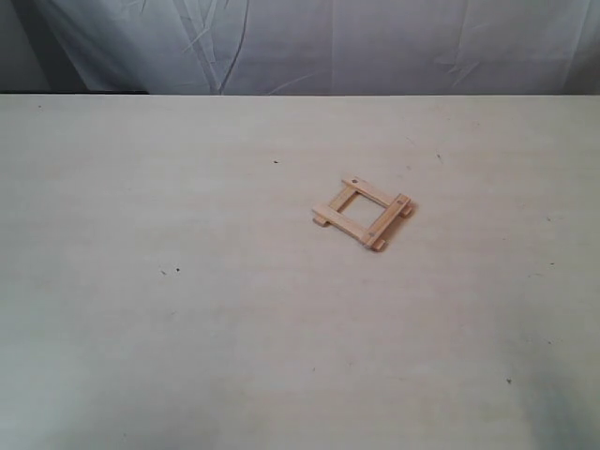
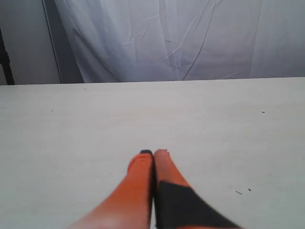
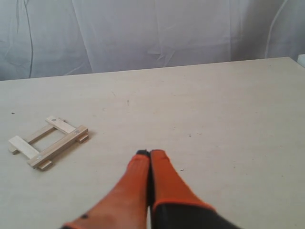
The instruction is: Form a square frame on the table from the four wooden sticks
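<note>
The four wooden sticks lie overlapped as a small square frame (image 1: 363, 213) on the table (image 1: 187, 309), right of centre in the exterior view, with the ends sticking out at the corners. The same frame (image 3: 47, 142) shows in the right wrist view, well off to one side of my right gripper (image 3: 149, 153). That gripper's orange fingers are pressed together with nothing between them. My left gripper (image 2: 153, 152) is shut too, over bare tabletop (image 2: 71, 124), and no stick appears in its view. Neither gripper shows in the exterior view.
A wrinkled white cloth (image 1: 375, 47) hangs behind the table's far edge. A few tiny dark specks (image 1: 176, 271) dot the tabletop.
</note>
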